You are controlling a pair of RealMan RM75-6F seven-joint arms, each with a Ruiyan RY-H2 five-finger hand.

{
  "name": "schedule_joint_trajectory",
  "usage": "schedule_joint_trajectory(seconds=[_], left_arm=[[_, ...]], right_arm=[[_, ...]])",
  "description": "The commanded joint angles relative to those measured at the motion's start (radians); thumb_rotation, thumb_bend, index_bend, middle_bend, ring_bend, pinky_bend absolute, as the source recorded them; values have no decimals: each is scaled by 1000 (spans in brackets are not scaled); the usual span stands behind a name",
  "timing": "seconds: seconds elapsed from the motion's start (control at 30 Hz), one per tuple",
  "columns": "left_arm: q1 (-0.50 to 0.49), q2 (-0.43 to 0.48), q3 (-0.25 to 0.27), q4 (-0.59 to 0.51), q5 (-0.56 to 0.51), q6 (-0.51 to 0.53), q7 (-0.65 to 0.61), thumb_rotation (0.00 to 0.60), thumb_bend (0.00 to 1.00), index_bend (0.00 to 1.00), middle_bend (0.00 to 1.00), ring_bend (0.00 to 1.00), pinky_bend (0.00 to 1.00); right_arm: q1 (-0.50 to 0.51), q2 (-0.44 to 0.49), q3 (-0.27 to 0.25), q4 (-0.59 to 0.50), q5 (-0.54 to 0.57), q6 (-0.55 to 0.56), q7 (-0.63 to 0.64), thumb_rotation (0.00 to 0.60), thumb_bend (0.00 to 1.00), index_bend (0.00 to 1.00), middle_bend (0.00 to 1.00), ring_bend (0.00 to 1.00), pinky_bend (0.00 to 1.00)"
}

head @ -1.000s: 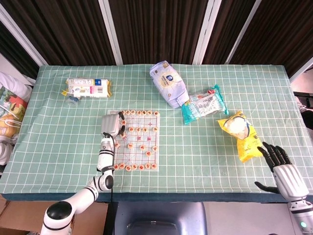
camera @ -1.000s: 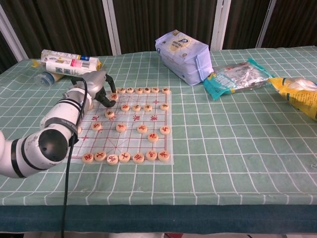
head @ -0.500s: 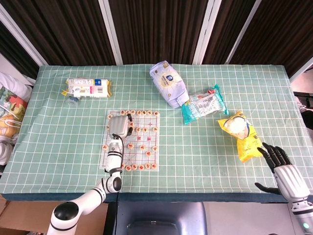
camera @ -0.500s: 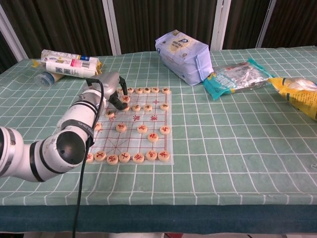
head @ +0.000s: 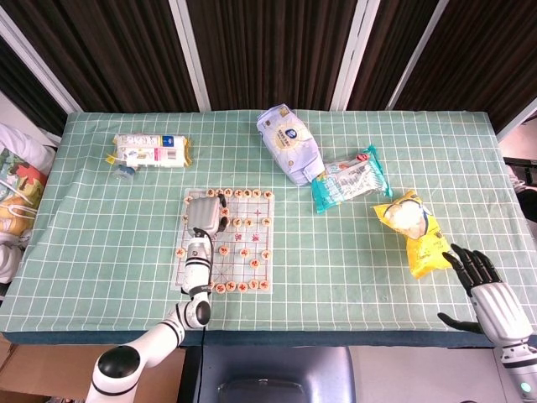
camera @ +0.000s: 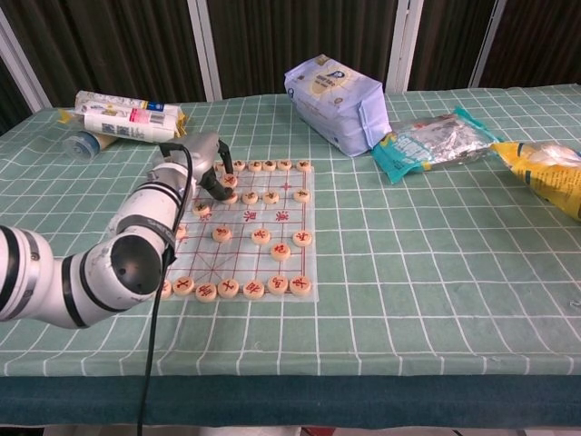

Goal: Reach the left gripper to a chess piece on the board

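A Chinese chess board [head: 243, 252] [camera: 247, 243] lies on the green checked cloth, with round wooden pieces in rows on it. My left hand [head: 205, 217] [camera: 201, 162] hangs over the board's far left corner. Its dark fingers [camera: 216, 184] bend down onto a piece [camera: 229, 181] in the second row, and hold it. The arm runs back across the board's left edge and hides several pieces there. My right hand [head: 485, 292] hangs over the table's near right edge with its fingers spread, holding nothing; the chest view does not show it.
A blue-white bag [head: 289, 143] [camera: 338, 102] stands behind the board. A teal packet [head: 348, 178] [camera: 427, 141] and a yellow packet [head: 415, 231] [camera: 545, 173] lie to the right. A flat package [head: 151, 151] [camera: 127, 116] and a bottle [camera: 86, 143] lie far left.
My left hand has moved right from the board's left edge to over the pieces in the far left corner, then slowed almost to rest. The right hand has stayed put.
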Motion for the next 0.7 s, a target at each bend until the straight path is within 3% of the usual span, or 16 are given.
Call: schedule_joint_trajectory(seconds=[0.03, 0.7], left_arm=[[-5, -4, -1, 4, -1, -2, 1, 600, 343, 495, 1000, 1000, 1000], [-10, 1, 0, 2, 2, -14, 0, 600, 361, 367, 1000, 1000, 1000]], right_arm=[[0, 0, 0, 0, 0, 0, -1, 600, 199, 0, 0, 0, 0], [-1, 0, 0, -5, 5, -2, -13, 600, 199, 0, 0, 0, 0]])
